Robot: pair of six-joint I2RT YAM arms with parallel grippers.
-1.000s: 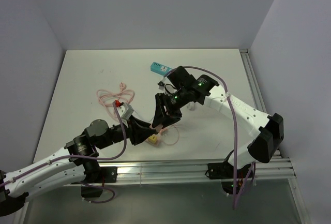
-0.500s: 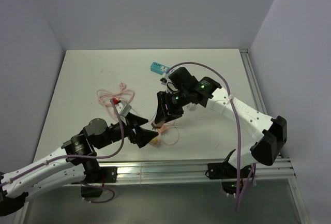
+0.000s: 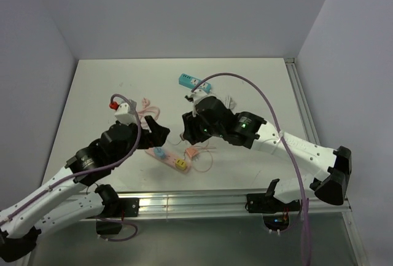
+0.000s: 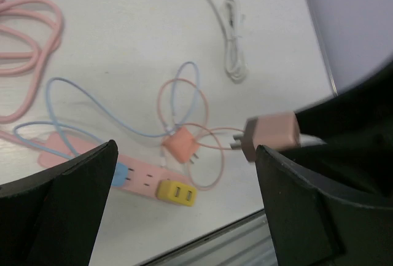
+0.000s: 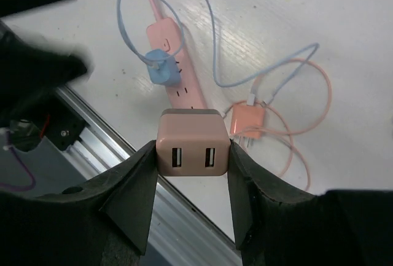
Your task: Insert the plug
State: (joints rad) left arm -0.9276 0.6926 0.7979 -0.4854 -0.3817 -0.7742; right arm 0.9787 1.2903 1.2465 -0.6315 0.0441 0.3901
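The square pink plug (image 5: pixel 192 140) is pinched in the right gripper (image 5: pixel 192 155), up off the tabletop (image 5: pixel 276 8). The long pink power strip (image 5: pixel 187 91) lies flat under it, perhaps a little to one side.

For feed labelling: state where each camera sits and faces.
Top external: above and behind the robot, looking down on the table; left arm and right arm show.
Left wrist: on left arm, looking down between open left hand's fingers at the power strip.
Right wrist: on right arm, looking down past the right hand gripping the pink charger.
Shared: all three show the power strip.
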